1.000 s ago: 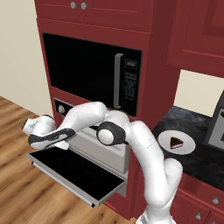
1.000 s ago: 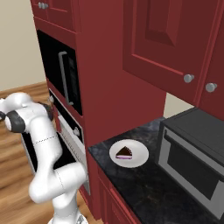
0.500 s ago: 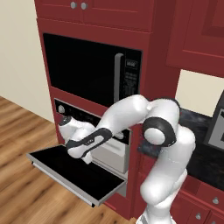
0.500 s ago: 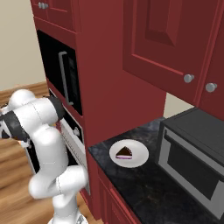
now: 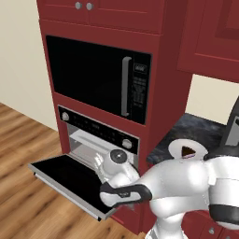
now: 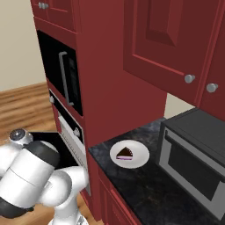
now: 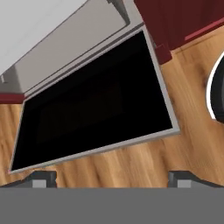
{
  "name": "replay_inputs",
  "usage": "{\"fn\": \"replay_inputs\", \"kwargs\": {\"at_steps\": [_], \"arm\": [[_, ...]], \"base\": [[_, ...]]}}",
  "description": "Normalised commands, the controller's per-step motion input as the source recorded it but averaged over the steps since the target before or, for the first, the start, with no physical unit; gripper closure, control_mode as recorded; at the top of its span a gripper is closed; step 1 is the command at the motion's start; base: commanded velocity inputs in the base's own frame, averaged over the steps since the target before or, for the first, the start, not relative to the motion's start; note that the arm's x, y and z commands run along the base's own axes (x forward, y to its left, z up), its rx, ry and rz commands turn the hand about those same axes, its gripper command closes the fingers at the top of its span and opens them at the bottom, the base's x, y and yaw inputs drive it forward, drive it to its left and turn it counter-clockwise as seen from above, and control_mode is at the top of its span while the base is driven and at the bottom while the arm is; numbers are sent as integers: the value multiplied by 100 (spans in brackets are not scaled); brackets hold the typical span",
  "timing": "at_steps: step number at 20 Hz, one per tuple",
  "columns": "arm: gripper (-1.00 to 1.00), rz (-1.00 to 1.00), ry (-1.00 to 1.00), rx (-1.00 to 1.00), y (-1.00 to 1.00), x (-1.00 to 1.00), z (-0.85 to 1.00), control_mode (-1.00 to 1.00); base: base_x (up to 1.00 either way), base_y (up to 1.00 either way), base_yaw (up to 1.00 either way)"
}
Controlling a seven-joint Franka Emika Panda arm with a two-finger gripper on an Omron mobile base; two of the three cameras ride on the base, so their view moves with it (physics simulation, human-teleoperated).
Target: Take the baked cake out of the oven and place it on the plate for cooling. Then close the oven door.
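The baked cake [image 6: 125, 153], a small dark wedge, lies on the white plate [image 6: 141, 154] on the black counter; both also show as cake [image 5: 187, 152] and plate [image 5: 174, 147]. The oven [image 5: 100, 133] stands with its oven door [image 5: 64, 174] hanging flat and open, dark glass up. In the hand view my gripper [image 7: 111, 179] is open above the oven door [image 7: 96, 109], looking down on its glass, with nothing between the fingertips [image 7: 41, 178]. My white arm is folded low in front of the oven's right side.
A black microwave [image 5: 93, 77] with a vertical handle is built in above the oven. A grey countertop oven [image 6: 193, 154] stands on the black counter [image 6: 145, 189] right of the plate. Red cabinets hang overhead. Wood floor [image 7: 131, 159] lies below the door.
My arm has swung from the door's left end across to its right, folding in close to the base. The cake, plate and open door have not moved. The jaws stayed open.
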Motion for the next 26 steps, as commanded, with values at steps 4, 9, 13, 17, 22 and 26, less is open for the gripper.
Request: {"fn": "replay_inputs", "kwargs": {"at_steps": [4,9,13,17,22,26], "arm": [[-100,0,3,-8,20,-22,43,-100],[-100,-8,6,-29,51,-26,43,-100],[-100,-12,3,-32,52,-31,37,-100],[-100,-14,1,-21,52,-17,24,-100],[-100,-5,-4,-15,10,-11,-3,-100],[-100,0,-11,-6,0,-28,-29,-100]], "base": [[0,0,0],[0,0,0],[0,0,0],[0,0,0],[0,0,0],[0,0,0]]}}
